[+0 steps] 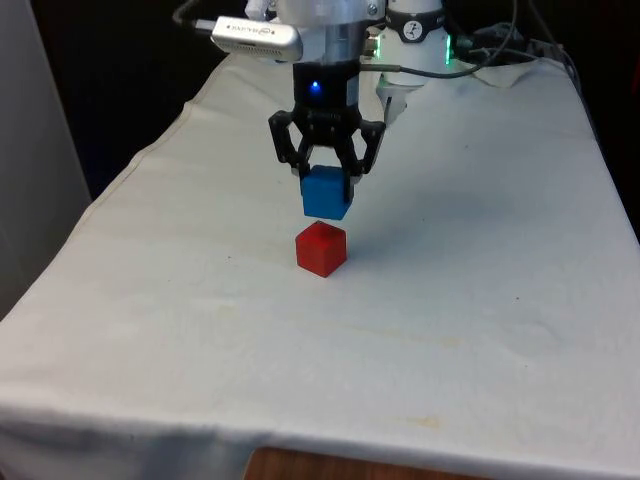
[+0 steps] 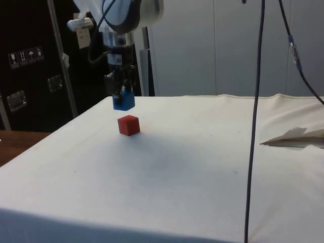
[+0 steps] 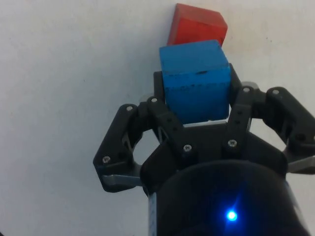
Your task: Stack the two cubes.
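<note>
The blue cube (image 1: 326, 193) is hanging in the air, clamped between the two black fingers of the gripper (image 1: 327, 178), which are pressing on its opposite sides. It is sitting clear of the red cube (image 1: 321, 248), with a gap of open air showing between them in the front and side views. The red cube is resting alone on the white tablecloth (image 1: 450, 300), just below the blue one and a little nearer the front camera. In the wrist view the blue cube (image 3: 195, 81) is covering part of the red cube (image 3: 197, 28) behind it. In the side view the gripper (image 2: 123, 96) is pointing straight down, carrying the blue cube (image 2: 123, 102) above the red cube (image 2: 128, 125). A crumpled fold of the cloth is lying well apart from both cubes.
</note>
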### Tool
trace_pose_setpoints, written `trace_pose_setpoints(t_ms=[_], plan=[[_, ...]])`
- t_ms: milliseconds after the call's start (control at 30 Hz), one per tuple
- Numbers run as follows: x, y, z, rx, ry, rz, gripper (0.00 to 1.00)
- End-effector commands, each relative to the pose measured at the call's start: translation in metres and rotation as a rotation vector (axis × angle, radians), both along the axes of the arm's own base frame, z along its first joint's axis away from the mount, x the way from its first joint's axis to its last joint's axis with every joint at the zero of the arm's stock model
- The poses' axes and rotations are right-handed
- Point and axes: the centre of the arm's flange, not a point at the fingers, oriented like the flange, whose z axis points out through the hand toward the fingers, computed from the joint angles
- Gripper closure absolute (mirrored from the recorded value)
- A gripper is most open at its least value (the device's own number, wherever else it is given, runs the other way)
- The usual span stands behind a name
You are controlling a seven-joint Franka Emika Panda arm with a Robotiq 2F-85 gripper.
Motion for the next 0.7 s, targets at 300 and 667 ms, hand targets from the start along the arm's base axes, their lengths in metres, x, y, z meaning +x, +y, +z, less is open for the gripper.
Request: trace_pose_setpoints(t_ms=[300, 667], plan=[[0.0, 0.002, -0.013, -0.004, 0.005, 0.004, 0.97], [0.0, 0.001, -0.028, -0.01, 0.012, 0.007, 0.97]])
